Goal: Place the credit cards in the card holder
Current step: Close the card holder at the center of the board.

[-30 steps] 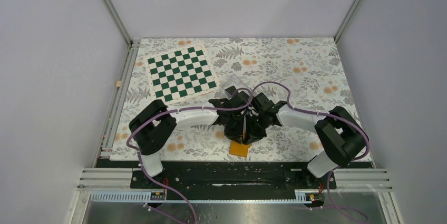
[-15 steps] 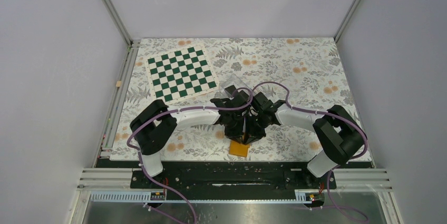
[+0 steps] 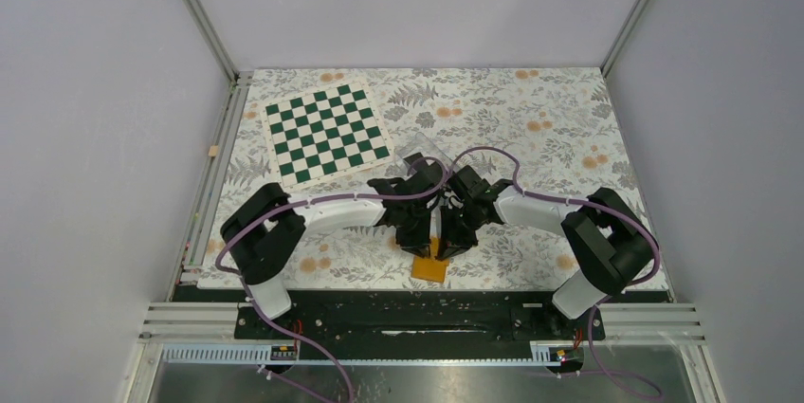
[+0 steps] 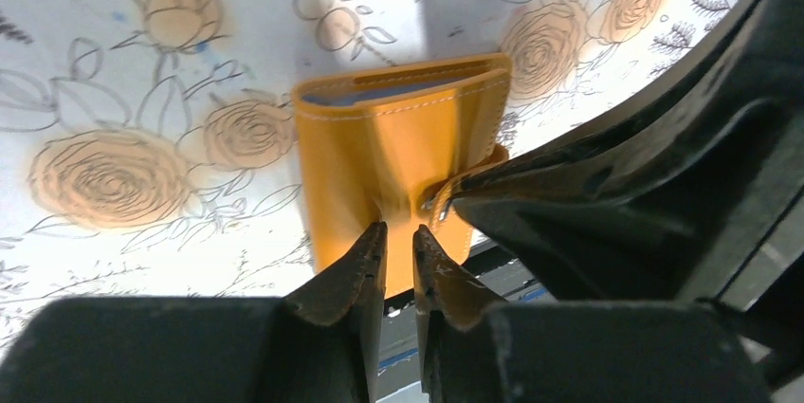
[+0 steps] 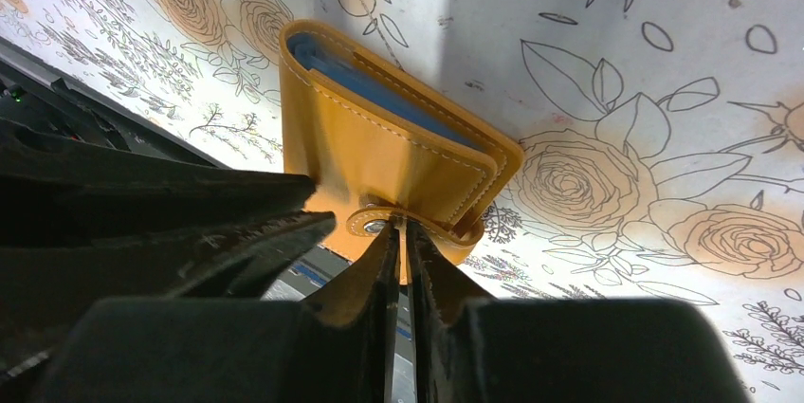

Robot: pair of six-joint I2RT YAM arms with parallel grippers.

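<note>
Barely begun, I judge: the flat orange folding card holder [image 3: 430, 269] lies folded on the floral tabletop [image 3: 550, 119], well nearer the arm bases than the green-and-white chequered mat [image 3: 327, 133], the right pincer [image 5: 400, 232] pinching its snap tab [image 5: 372, 224], the left pincer [image 4: 398, 234] a slit open alongside, no credit cards visible.

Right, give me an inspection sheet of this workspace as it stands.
Surface: floral tablecloth, lying flat.
Job's things: orange card holder folded, blue lining showing, near the front edge; credit cards: nothing seen.
Clutter: chequered mat far left; clear plastic box behind the grippers; small block on the left rail.
Grippers: right gripper shut on the holder's snap tab; left gripper nearly closed at the holder's edge, grip unclear.
Cables: purple cables run along both arms.
Surroundings: grey walls, aluminium frame.
</note>
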